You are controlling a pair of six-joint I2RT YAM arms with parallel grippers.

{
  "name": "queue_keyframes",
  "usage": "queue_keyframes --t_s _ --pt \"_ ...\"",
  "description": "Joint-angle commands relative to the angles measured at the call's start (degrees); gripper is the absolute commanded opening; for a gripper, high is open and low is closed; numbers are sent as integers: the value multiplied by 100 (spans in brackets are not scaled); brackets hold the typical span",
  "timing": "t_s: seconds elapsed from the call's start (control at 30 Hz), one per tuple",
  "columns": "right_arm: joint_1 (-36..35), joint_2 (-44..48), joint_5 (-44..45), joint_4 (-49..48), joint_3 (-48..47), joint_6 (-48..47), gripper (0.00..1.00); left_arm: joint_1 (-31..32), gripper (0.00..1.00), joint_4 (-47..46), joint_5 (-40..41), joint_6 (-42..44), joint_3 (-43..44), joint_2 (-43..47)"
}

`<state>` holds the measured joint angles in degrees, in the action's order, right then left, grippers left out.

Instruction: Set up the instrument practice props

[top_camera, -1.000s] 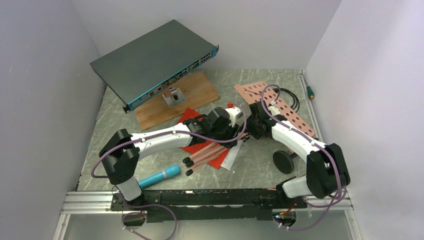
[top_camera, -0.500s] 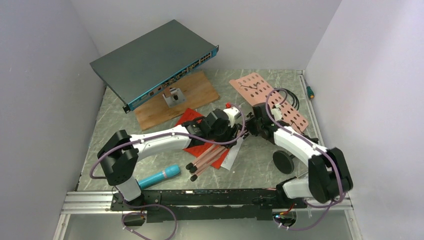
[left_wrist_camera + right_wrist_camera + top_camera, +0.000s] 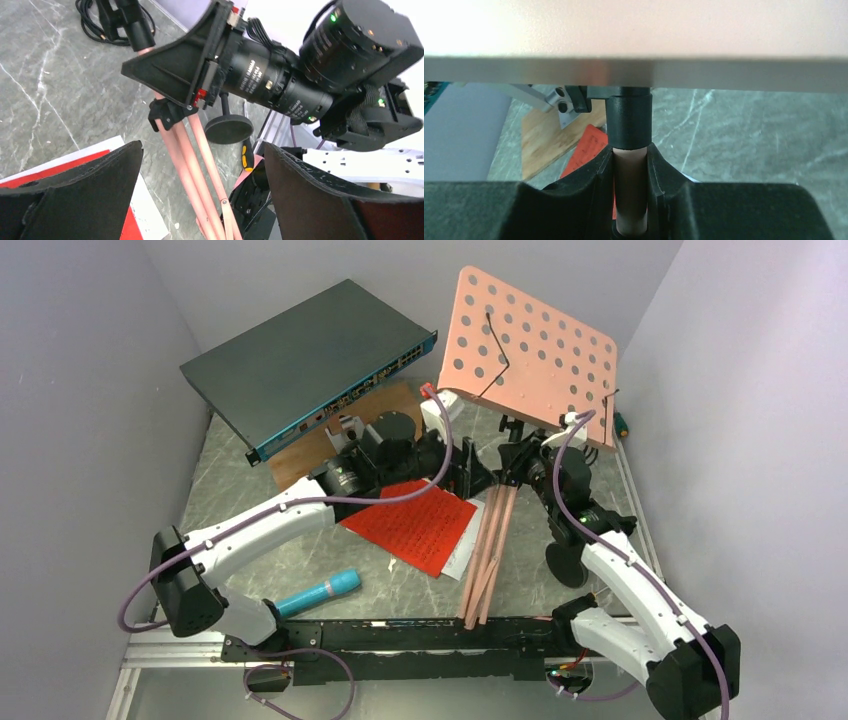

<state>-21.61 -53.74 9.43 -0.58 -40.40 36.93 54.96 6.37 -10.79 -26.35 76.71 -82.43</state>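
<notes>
Raised since a second ago, the salmon-pink perforated music stand (image 3: 530, 350) no longer lies flat. Its smooth, hole-dotted desk is held high and its folded tube legs slant down to the grey marble-patterned table (image 3: 230, 490), which has plain pale walls on three sides. The right gripper (image 3: 630, 170) is clamped on the stand's pink pole, just below a black collar. The left gripper (image 3: 200, 185) is just beside the legs, its dark matte fingers spread wide around nothing. Left of the legs lie red and white sheet-music pages (image 3: 412, 523), with a glossy cyan-blue microphone (image 3: 318, 592) farther left. A small black round-base mic stand (image 3: 565, 565) sits right of the legs. A dark grey flat network switch (image 3: 300, 365) and a wooden board (image 3: 300, 460) are behind and to the left.
</notes>
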Motion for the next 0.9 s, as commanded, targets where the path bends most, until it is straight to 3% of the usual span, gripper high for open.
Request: queue_keyframes --t_s 0.0,0.2,0.37,0.47,0.57,0.73,0.87 --pt "23 406 -79 -2212 -673 -502 0 -196 92 103 -486 -381 258 8" --pt "23 279 145 -2451 -1132 -390 0 -163 77 -146 -968 -771 153 -229" --pt "23 201 325 -2703 -1311 -436 0 58 87 -490 -744 -865 -202 -216" --pt "18 233 396 -2780 -1345 -386 0 119 87 -469 -248 -808 -419 -148" --pt "16 302 314 -2803 -1405 -418 0 119 74 -326 314 -808 -448 -175" --pt "17 467 239 -2798 -1396 -450 0 115 56 -108 534 -683 -159 -464" --pt "21 559 164 -2670 -1468 -495 0 124 48 -214 552 -626 -183 -580"
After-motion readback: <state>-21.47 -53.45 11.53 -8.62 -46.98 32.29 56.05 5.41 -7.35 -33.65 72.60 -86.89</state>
